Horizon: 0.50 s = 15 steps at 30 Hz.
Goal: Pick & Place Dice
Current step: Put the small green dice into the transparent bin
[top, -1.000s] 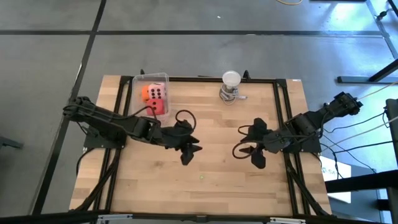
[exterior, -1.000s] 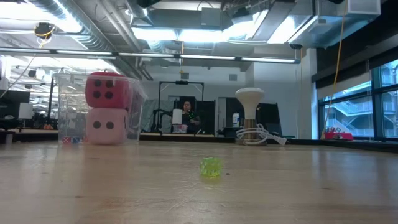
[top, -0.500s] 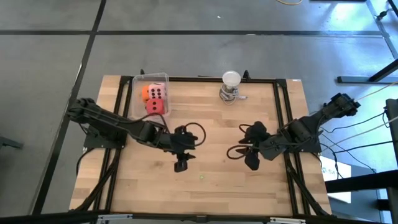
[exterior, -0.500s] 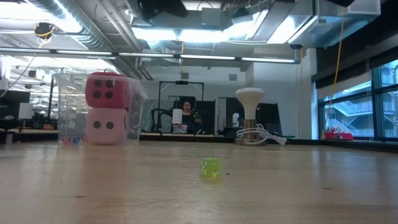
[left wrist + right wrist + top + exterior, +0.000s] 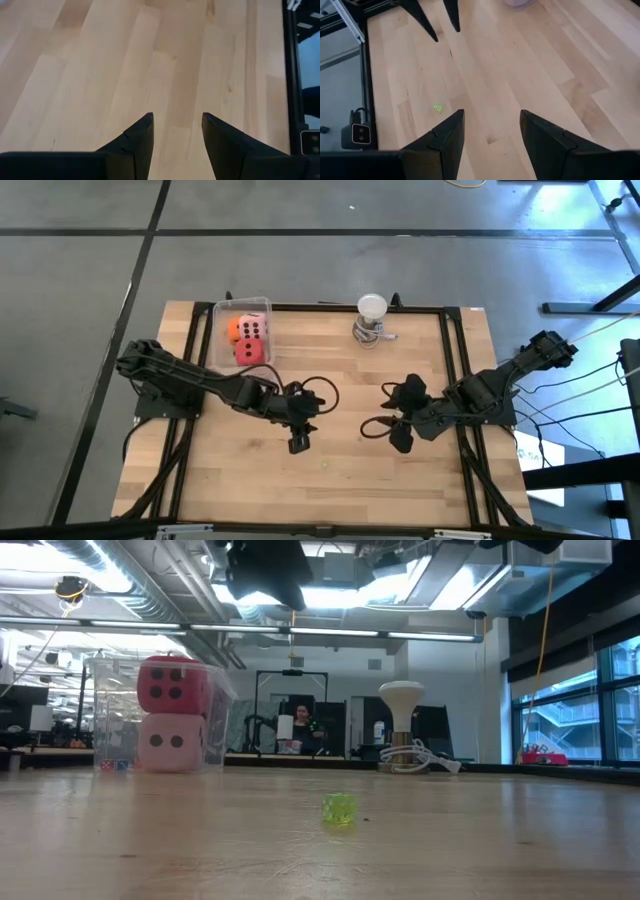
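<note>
My wooden table [image 5: 400, 480] spreads bare beneath me. At its far left corner a clear plastic box [image 5: 243, 308] holds the dice [image 5: 248, 340], stacked. My left gripper [image 5: 298, 442] and right gripper [image 5: 400, 437] hover mid-table, jaws apart and empty. A tiny green die [image 5: 339, 810] lies between them.

Left gripper [image 5: 177, 131]: two dark fingers [image 5: 139, 137], spread apart, nothing between them, tips above bare wood. Table [image 5: 100, 75]: pale wooden planks running lengthwise, light grain and a few small dark knots (one near the far finger). Black metal frame rail [image 5: 292, 75] along the table's edge, a small black fitting beside it.
</note>
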Tool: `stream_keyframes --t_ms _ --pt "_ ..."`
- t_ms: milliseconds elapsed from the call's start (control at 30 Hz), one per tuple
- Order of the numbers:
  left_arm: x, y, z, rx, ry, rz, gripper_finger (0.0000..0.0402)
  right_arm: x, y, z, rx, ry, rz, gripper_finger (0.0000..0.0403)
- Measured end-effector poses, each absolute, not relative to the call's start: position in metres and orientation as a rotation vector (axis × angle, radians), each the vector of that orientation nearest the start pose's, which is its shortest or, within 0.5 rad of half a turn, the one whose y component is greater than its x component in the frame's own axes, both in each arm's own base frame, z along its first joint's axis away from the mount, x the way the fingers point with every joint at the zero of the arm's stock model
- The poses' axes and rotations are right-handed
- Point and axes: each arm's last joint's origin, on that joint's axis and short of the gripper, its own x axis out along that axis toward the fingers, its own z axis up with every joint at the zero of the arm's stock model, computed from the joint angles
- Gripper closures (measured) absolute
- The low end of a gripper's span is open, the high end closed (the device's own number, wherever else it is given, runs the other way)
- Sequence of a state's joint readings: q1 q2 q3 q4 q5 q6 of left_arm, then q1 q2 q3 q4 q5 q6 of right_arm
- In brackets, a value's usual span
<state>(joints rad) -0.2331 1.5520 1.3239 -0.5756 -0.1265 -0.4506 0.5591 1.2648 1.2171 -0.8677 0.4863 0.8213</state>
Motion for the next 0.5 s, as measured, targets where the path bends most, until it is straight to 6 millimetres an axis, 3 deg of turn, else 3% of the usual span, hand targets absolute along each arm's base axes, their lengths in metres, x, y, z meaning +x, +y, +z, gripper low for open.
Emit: stream_keyframes --t_ms 233,367,500 --pt "0.320 -0.068 0.306 -0.379 0.789 0.161 0.0245 0.215 0.119 0.329 0.305 0.755 -0.244 0.0213" --pt "0.307 -0.060 0.325 -0.409 0.715 0.208 0.0245 0.217 0.119 0.330 0.292 0.743 -0.229 0.0213" --pt "0.280 -0.053 0.350 -0.386 0.643 0.273 0.0245 0.225 0.124 0.331 0.215 0.703 -0.177 0.0213"
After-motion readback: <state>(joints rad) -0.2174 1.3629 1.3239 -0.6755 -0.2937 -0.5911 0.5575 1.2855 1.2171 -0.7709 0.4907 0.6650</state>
